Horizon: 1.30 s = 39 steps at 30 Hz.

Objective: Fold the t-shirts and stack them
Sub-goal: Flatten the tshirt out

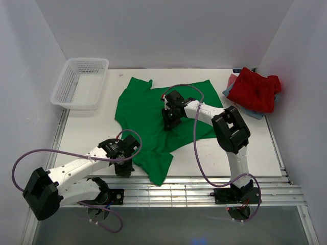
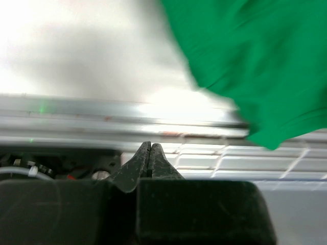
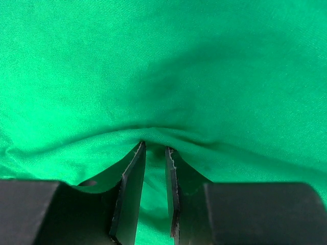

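The green t-shirt (image 1: 145, 115) lies spread and rumpled in the middle of the table, one corner hanging over the front edge. My right gripper (image 1: 170, 121) is down on its centre; in the right wrist view the gripper (image 3: 155, 147) is still part open, with a raised fold of the green cloth (image 3: 163, 61) between its fingers. My left gripper (image 1: 125, 171) sits at the table's front edge, just left of the hanging corner. Seen from the left wrist, that gripper (image 2: 149, 145) is shut and empty, with the green t-shirt (image 2: 255, 61) up to its right. A red t-shirt (image 1: 258, 89) is bunched at the back right on blue-grey cloth (image 1: 253, 113).
A white mesh basket (image 1: 82, 81) stands at the back left corner. White walls close in the table on three sides. A metal rail (image 2: 102, 117) runs along the front edge near my left gripper.
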Available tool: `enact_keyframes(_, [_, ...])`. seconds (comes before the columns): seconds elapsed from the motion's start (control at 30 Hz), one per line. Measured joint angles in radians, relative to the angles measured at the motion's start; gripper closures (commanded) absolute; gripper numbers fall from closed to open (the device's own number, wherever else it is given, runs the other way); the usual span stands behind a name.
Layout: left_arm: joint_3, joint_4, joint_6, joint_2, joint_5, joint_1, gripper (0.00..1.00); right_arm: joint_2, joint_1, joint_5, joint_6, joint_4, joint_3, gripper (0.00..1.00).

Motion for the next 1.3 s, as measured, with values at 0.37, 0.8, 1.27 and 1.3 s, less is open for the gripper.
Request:
enact_keyframes(0.37, [0.348,-0.024,0.052,0.122,-0.152,-0.01,1.0,-0.005,0.001,0.022,0.0,-0.012,0.005,0.71])
enact_keyframes(0.8, [0.619,0.429,0.322,0.742,-0.288,0.352,1.0,-0.192,-0.127,0.258,-0.023,-0.163,0.137,0.68])
enact_keyframes(1.27, [0.804,0.438,0.404,0.968,-0.212,0.498,1.0,-0.193,-0.313,0.4,-0.03,-0.222,-0.162,0.71])
enact_keyframes(1.3, [0.821,0.438,0.411,0.979,-0.211,0.503,1.0,-0.193,-0.308,0.401,-0.029,-0.227,-0.172,0.71])
